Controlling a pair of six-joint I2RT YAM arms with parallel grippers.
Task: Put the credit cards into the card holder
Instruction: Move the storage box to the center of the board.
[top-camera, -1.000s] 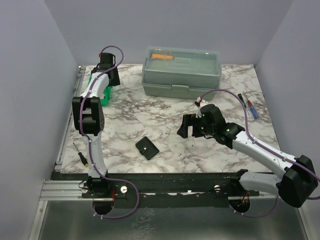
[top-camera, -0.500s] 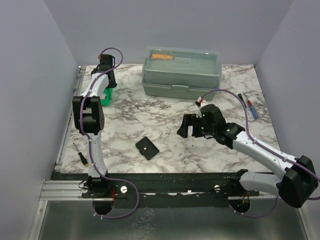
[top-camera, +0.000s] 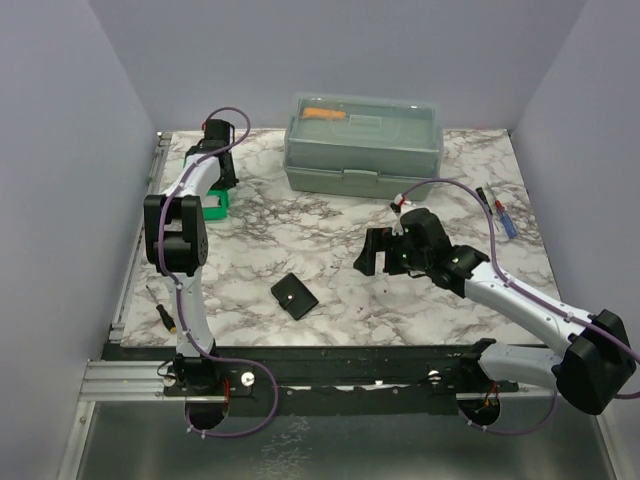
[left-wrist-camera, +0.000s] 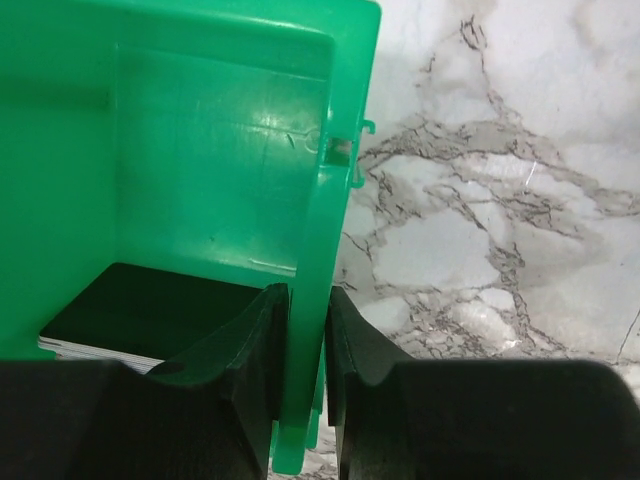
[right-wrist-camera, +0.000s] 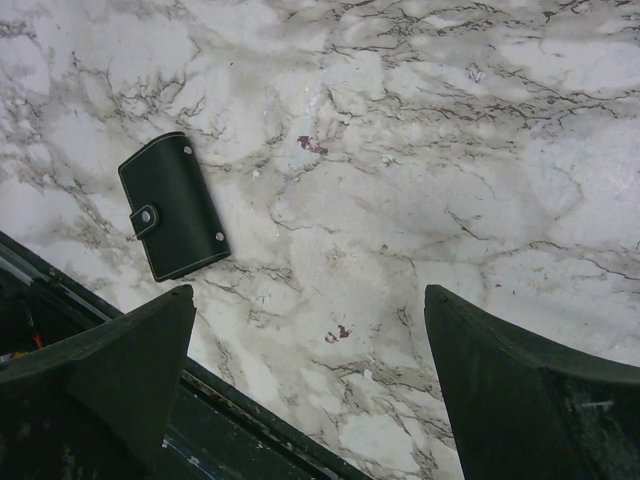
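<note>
Top view shows you the left arm stretched far out to the back left corner. The left gripper pinches the side wall of the green bin. You can see the cards lying flat in a stack inside the bin, a dark one on top. The right arm bends low over the middle, and the right gripper is spread wide, holding nothing. The wallet lies shut near the front edge, well apart from both grippers, its long side slanted. A toolbox sits at the back.
</note>
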